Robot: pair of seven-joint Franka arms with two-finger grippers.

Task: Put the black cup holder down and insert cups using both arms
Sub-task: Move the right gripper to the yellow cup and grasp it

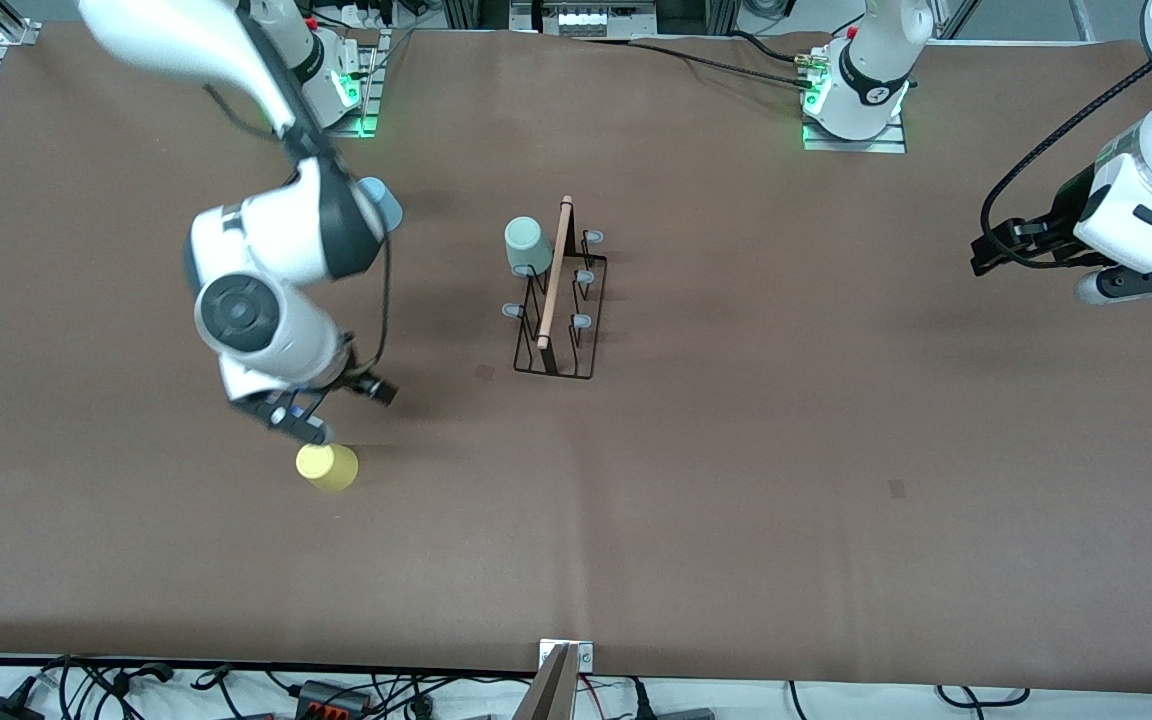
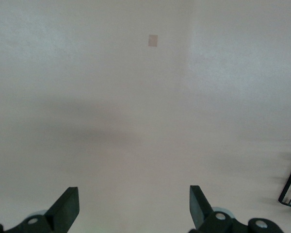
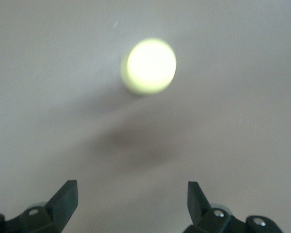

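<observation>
The thin black wire cup holder (image 1: 558,310) with its light wooden rod handle (image 1: 555,272) and pale blue-tipped pegs is standing mid-table, already carrying a pale mint green plastic tumbler (image 1: 527,245) upside down on a peg farthest from the front camera. A small yellow plastic tumbler (image 1: 327,466) is sitting mouth-down on the brown table (image 1: 736,480), toward the right arm's end and nearer the front camera than the holder. A light blue tumbler (image 1: 381,203) is peeking out from under the right arm's elbow.

The right gripper (image 1: 302,424) is moving quickly toward the yellow tumbler, still well above the table, fingers spread wide and empty in its wrist view. The left gripper (image 2: 131,208) is waiting over bare table at the left arm's end, fingers likewise apart and holding nothing.

The yellow tumbler probably is light, thin-walled and smooth, so it may slip or flex under a hard squeeze. Pinching across its side walls near the closed base seems the surest hold, though the blurred wrist view is leaving its taper unclear.
</observation>
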